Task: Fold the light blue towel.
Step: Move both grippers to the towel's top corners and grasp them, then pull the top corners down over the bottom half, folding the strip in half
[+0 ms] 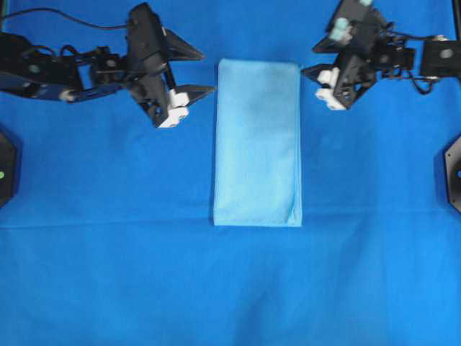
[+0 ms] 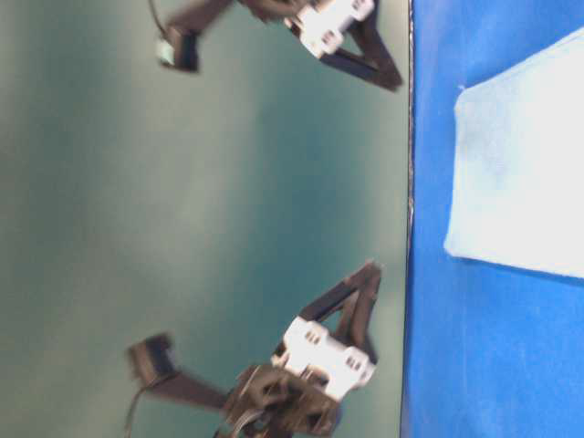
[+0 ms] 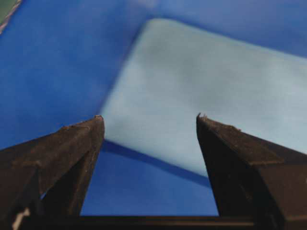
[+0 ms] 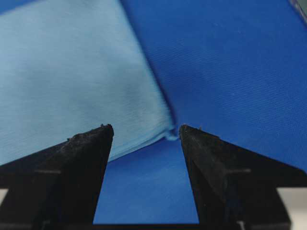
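Light blue towel [image 1: 257, 143] on royal-blue table covering [image 1: 108, 274], unobstructed

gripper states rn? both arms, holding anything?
Left gripper: open, empty, short of the light blue towel.
Right gripper: open, empty, by the towel's corner.

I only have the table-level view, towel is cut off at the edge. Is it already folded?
Observer: Overhead shows the light blue towel as a long, narrow rectangle, layered edges along its right side, so folded at least once.
Operator: Left pincer holding anything?
Observer: No. The left pincer is open, empty, aimed at a towel corner.
Operator: Right one?
Observer: The right pincer is open too, with a towel corner lying on the blue table covering between its fingertips.
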Motion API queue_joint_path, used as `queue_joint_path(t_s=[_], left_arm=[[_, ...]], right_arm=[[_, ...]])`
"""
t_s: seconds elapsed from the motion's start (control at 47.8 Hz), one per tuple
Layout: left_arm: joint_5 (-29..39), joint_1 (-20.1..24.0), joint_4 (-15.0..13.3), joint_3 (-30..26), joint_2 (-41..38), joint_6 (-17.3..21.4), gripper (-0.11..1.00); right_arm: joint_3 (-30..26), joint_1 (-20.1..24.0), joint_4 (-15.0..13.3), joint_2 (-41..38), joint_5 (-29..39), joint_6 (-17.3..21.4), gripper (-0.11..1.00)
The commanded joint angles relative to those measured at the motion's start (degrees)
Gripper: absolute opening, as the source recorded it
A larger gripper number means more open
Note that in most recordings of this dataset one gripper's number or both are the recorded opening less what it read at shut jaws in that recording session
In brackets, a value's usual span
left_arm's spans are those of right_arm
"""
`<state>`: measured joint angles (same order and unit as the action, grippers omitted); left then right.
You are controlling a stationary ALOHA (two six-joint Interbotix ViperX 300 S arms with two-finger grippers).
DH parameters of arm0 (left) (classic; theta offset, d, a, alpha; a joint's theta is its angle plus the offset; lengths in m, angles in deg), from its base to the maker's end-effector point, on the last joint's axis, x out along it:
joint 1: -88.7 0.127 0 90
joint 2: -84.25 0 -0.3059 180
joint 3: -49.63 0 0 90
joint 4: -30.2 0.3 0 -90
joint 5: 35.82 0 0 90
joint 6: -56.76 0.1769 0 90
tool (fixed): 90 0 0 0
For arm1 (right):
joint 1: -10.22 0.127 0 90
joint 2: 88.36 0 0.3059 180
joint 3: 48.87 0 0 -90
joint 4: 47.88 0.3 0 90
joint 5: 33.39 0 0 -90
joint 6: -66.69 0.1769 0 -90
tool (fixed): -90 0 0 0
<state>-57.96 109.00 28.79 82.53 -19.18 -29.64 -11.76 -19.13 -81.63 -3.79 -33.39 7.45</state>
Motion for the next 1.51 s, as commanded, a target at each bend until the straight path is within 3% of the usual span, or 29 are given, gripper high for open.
queue_joint_path(t_s=[0.0,0.209,0.606,0.732,0.836,0.92,1.234,1.485], left_arm=[[-0.3,1.9,0.0,-3.2,-2.5,0.1,0.74],[-0.4,4.9,0.0,-6.4,-8.9,0.1,0.74],[0.7,5.5,0.0,-10.4,-16.8,1.3,0.7],[2.4,5.5,0.0,-10.5,-16.7,3.7,0.47],[2.9,5.5,0.0,-10.9,-16.9,4.7,0.17],[3.1,5.5,0.1,-11.2,-16.9,5.1,0.02],[3.5,5.5,0.0,-12.6,-15.8,6.1,0.02],[8.2,5.5,0.0,-14.1,-13.3,8.3,0.02]], right_arm=[[-3.0,-1.1,-0.9,-3.1,-0.3,0.0,0.61],[-6.3,-1.8,-1.8,-9.1,-0.3,0.0,0.61],[-8.3,-2.3,-1.8,-15.4,0.8,0.1,0.6],[-7.9,-2.0,-1.8,-15.3,0.9,0.1,0.48],[-7.8,-1.9,-1.8,-15.3,0.9,0.1,0.23],[-7.8,-1.9,-1.8,-15.2,1.0,0.5,0.04],[-8.1,-1.9,-1.7,-14.2,3.3,0.8,0.04],[-8.3,-1.9,-1.8,-10.8,4.4,0.4,0.04]])
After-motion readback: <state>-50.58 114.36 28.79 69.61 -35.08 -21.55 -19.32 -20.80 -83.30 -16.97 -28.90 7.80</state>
